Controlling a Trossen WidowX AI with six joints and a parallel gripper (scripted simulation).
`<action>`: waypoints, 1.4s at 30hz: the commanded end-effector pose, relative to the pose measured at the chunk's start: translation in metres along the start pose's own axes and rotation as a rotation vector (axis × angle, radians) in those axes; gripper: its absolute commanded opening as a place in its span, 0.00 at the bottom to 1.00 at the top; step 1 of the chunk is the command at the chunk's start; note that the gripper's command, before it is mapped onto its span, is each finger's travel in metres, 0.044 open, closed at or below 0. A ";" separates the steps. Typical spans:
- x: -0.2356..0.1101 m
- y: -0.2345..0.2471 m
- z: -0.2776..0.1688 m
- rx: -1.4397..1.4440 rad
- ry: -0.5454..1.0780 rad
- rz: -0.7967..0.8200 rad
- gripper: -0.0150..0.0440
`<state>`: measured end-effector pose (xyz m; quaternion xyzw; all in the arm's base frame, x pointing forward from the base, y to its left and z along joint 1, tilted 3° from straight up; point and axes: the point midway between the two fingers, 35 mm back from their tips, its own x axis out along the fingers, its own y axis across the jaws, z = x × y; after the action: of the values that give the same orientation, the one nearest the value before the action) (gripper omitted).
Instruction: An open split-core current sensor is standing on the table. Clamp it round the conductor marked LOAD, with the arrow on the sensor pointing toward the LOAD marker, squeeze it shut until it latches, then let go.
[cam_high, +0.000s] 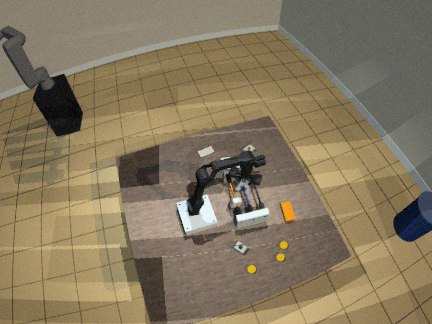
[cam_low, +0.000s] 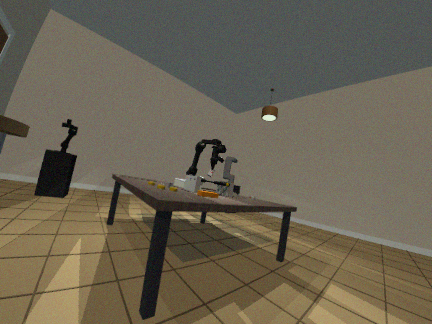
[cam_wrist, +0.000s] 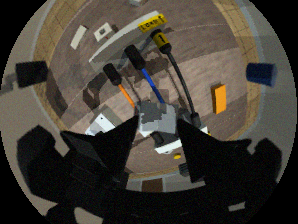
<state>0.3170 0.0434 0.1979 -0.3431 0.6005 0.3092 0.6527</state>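
My gripper (cam_high: 244, 184) (cam_low: 211, 170) (cam_wrist: 158, 120) is shut on the grey-white split-core sensor (cam_low: 210, 174) (cam_wrist: 159, 118), held above the conductors. In the wrist view the sensor covers part of the blue conductor (cam_high: 247, 200) (cam_wrist: 153, 86). Whether its jaw is open and where its arrow points cannot be made out. The black conductor (cam_high: 257, 194) (cam_wrist: 181, 76) has a yellow band at its far end, beside the yellow marker (cam_wrist: 151, 22) on the far white block (cam_wrist: 117, 41). The orange conductor (cam_high: 232, 191) (cam_wrist: 126, 95) lies on the other side of the blue one.
The near white block (cam_high: 252, 218) (cam_wrist: 169, 146) holds the conductors' other ends. An orange box (cam_high: 287, 211) (cam_low: 207, 193) (cam_wrist: 219, 99) lies beside them on the black conductor's side. Several small pale pieces and yellow discs (cam_high: 284, 245) (cam_high: 251, 269) lie about the table.
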 end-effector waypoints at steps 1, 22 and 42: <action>0.000 -0.011 0.007 -0.093 -0.005 0.000 0.25; 0.022 -0.072 0.042 -0.596 -0.006 -0.007 0.25; 0.053 -0.074 0.044 -0.599 -0.006 -0.008 0.25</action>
<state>0.4059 0.0360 0.1556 -0.5200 0.4829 0.4692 0.5256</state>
